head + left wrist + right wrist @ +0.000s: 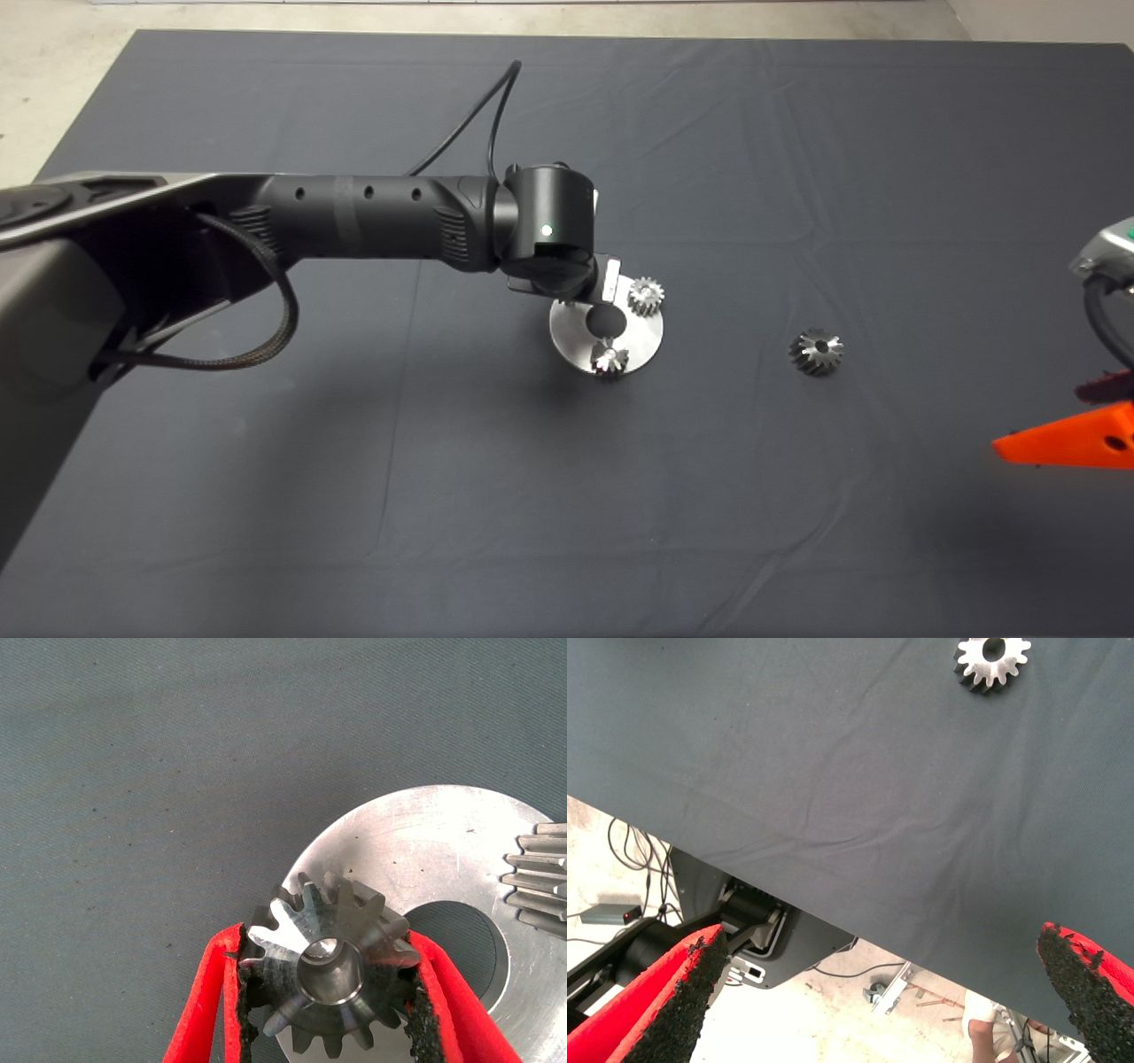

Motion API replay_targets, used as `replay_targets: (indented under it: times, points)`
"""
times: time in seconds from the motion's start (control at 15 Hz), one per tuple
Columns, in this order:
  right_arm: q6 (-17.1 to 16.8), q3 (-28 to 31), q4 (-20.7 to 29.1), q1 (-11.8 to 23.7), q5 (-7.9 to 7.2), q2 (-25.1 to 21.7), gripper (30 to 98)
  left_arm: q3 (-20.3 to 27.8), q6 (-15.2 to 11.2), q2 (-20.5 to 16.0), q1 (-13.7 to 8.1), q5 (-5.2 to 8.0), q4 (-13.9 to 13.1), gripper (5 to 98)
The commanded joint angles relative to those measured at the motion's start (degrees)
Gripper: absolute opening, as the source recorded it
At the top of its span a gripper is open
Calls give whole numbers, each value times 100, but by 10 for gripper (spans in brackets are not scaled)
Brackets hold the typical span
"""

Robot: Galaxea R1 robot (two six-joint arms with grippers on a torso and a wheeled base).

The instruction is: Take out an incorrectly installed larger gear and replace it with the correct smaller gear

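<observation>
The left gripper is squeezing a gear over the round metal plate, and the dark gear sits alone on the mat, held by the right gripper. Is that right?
Not quite. The right gripper holds nothing: the right wrist view shows its fingers wide open, away from the dark gear, which lies alone on the mat. The rest is right: the left gripper squeezes a gear over the plate.

A dark grey mat [266, 496], lightly creased, covers the surface across nearly the whole head view. Pale concrete floor [53, 97] shows along the top edge and upper left corner, evenly lit.
</observation>
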Motion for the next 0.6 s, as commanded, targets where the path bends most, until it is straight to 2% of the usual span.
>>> replay_targets:
  times: [0.0, 0.53]
  points:
    - [41, 17, 202, 71, 1, 45, 923, -5, -22, 13, -95, 24, 15, 302]
    - [41, 16, 202, 62, 1, 63, 923, 39, -13, -5, -88, 24, 6, 302]
